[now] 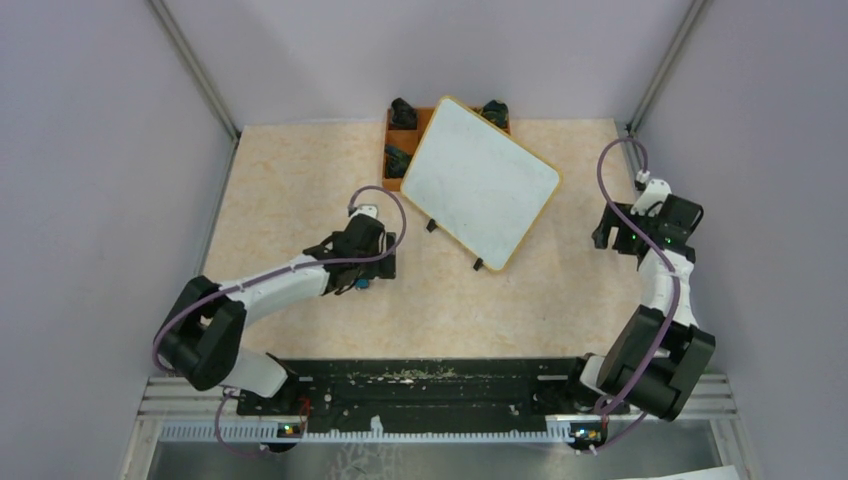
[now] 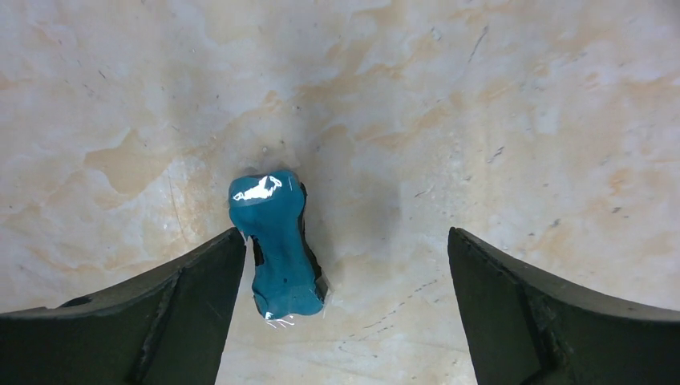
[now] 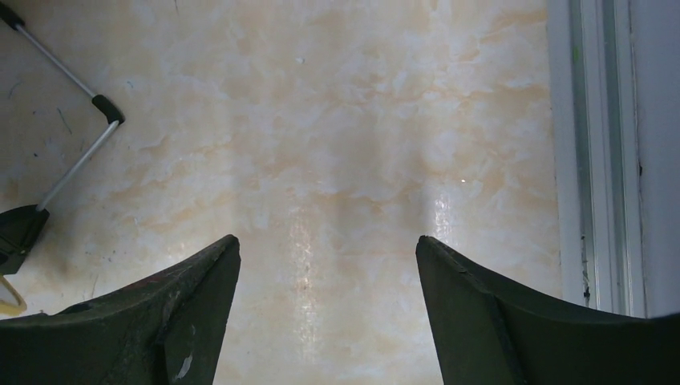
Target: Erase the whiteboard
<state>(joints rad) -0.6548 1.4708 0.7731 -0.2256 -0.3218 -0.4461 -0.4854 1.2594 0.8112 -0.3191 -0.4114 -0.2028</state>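
The whiteboard [image 1: 480, 182] lies tilted at the back middle of the table, white with a thin yellow-orange frame and small black feet, its face blank. One metal leg and black foot [image 3: 20, 228] of it show at the left of the right wrist view. A teal eraser [image 2: 277, 245] with a dark underside lies on the table, also seen as a blue spot [image 1: 362, 284] under the left arm. My left gripper [image 2: 345, 241] hangs open over it, the eraser close to the left finger [image 2: 120, 321]. My right gripper [image 3: 327, 245] stands open over bare table, right of the board.
An orange-brown tray [image 1: 394, 150] holding dark objects sits partly under the board's far left corner. A metal rail and wall [image 3: 601, 152] run close on the right of the right gripper. Grey walls enclose the marbled table [image 1: 300, 190].
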